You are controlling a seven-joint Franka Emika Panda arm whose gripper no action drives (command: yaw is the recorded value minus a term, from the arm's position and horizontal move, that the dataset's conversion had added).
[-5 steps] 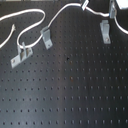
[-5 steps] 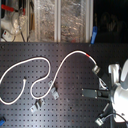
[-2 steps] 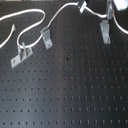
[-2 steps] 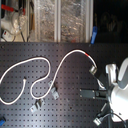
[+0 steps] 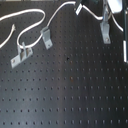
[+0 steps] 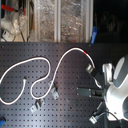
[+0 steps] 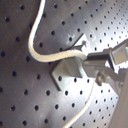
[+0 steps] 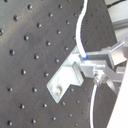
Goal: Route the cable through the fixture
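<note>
The white cable (image 6: 46, 60) loops across the black pegboard in the second exterior view, its red band (image 6: 86, 51) close to the arm. In both wrist views my gripper (image 7: 85, 54) (image 8: 86, 64) is shut on the cable (image 7: 36, 40), right against the upright of the fixture (image 7: 67, 72). This fixture (image 8: 64, 80) is a pale metal clip bolted to the board. The cable (image 8: 80, 30) passes on beyond the fingers. In the first exterior view the fixture (image 5: 105, 32) stands at the upper right, just under the gripper (image 5: 105, 11).
A darker grey clip (image 5: 46, 38) and a flat bracket with two pegs (image 5: 21, 55) sit on the first exterior view's left. Shelves with clutter (image 6: 50, 20) line the far side of the board in the second exterior view.
</note>
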